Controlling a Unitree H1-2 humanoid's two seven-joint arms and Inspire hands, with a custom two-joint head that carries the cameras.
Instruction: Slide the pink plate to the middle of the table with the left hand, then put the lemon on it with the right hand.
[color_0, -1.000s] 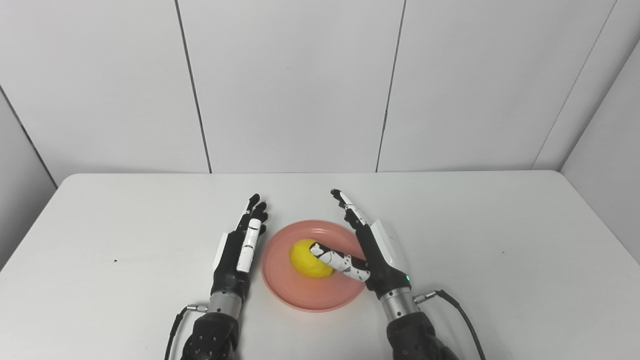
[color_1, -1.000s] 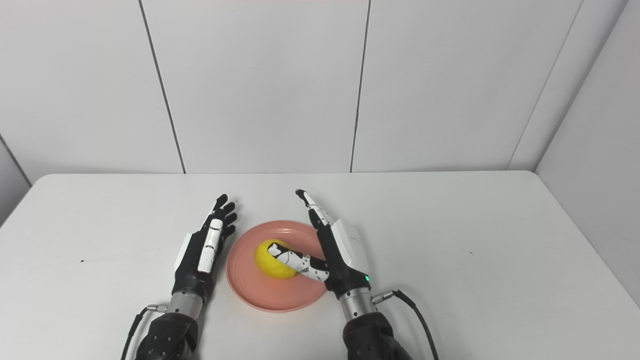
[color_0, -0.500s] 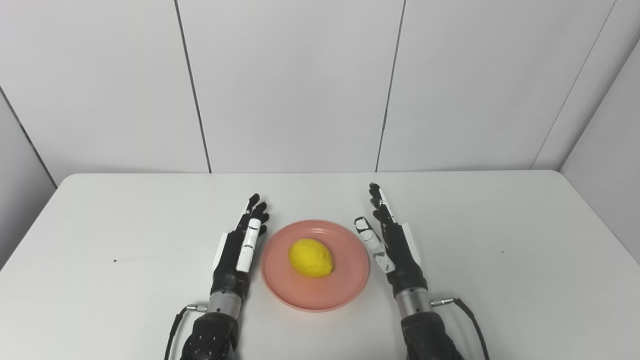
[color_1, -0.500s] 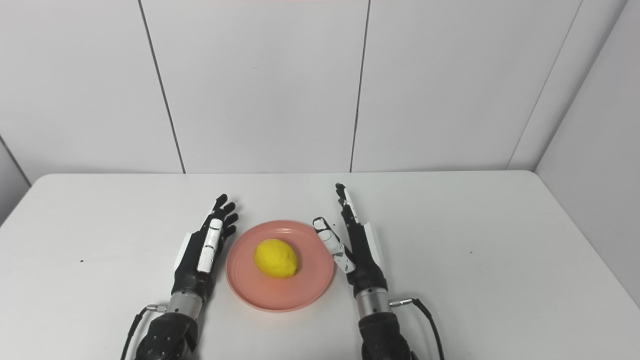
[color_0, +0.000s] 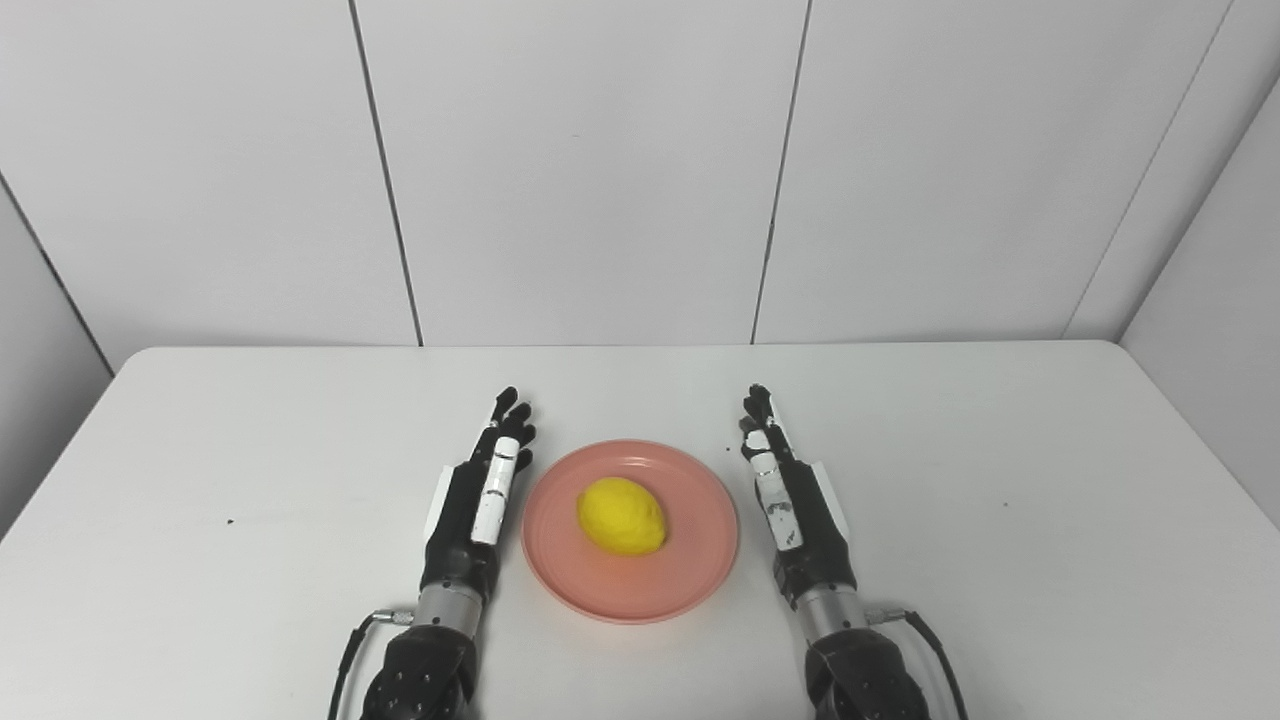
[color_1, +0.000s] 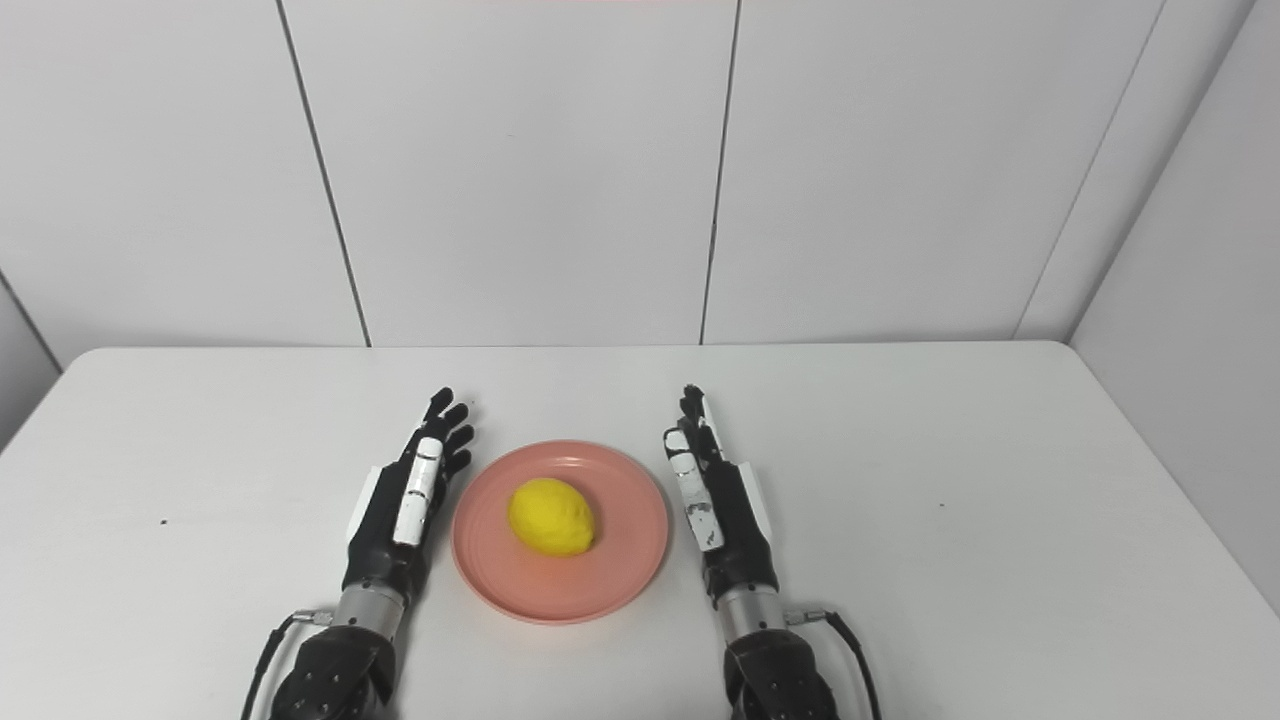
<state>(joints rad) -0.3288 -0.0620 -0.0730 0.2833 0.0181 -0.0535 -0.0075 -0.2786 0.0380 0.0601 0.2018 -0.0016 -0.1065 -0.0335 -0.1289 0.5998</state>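
Yellow lemon (color_0: 622, 515) sitting on round pink plate (color_0: 700, 580) mid-bench; left hand (color_0: 478, 500) and right hand (color_0: 795, 505) flanking it, fingers extended, gripping nothing, task looking complete

White table (color_0: 1000, 450) bears a pink plate (color_0: 690, 585) near its middle

pink plate (color_0: 690, 580), yellow lemon (color_0: 622, 516), white table (color_0: 1000, 480), black-and-white hands, left hand (color_0: 478, 500), right hand (color_0: 798, 510)

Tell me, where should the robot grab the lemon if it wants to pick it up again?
Probably around its fat middle, coming from above. The lemon lies on its side in the pink plate, long ends pointing left and right, so fingers would close front and back.
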